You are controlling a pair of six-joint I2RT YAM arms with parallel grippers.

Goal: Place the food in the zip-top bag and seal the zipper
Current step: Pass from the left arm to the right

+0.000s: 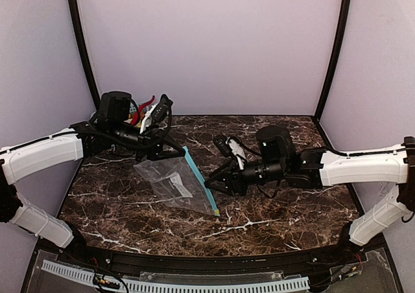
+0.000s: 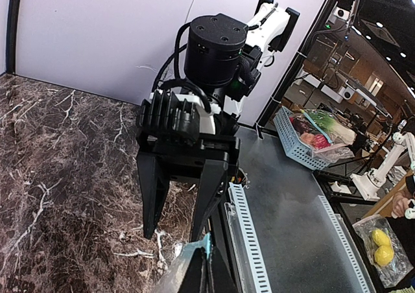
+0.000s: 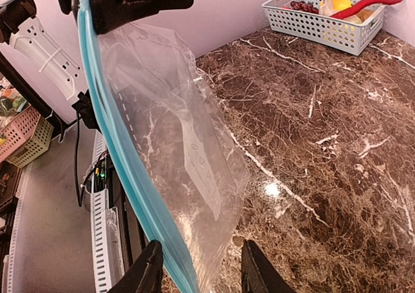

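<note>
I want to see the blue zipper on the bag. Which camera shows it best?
The right wrist view: the zipper runs big and sharp along the clear bag, nearly top to bottom. The top view shows the whole strip, but small. The left wrist view catches only a tiny teal bit at its bottom edge.

Zip-top bag [image 1: 170,179]: clear, flat, faint white print. Sits at centre of top view, zipper edge raised, film hanging slack and creased beneath it.

Zipper [image 1: 200,179]: light teal strip, taut and straight, running diagonally from upper left to lower right. Sealed or open: cannot tell.

Food [image 3: 331,6]: upper right of right-wrist view, in a pale mesh basket [image 3: 311,24]. Yellow piece [image 3: 340,2], long red piece [image 3: 373,2] and dark grapes [image 3: 301,6] visible. Well apart from bag.
</note>
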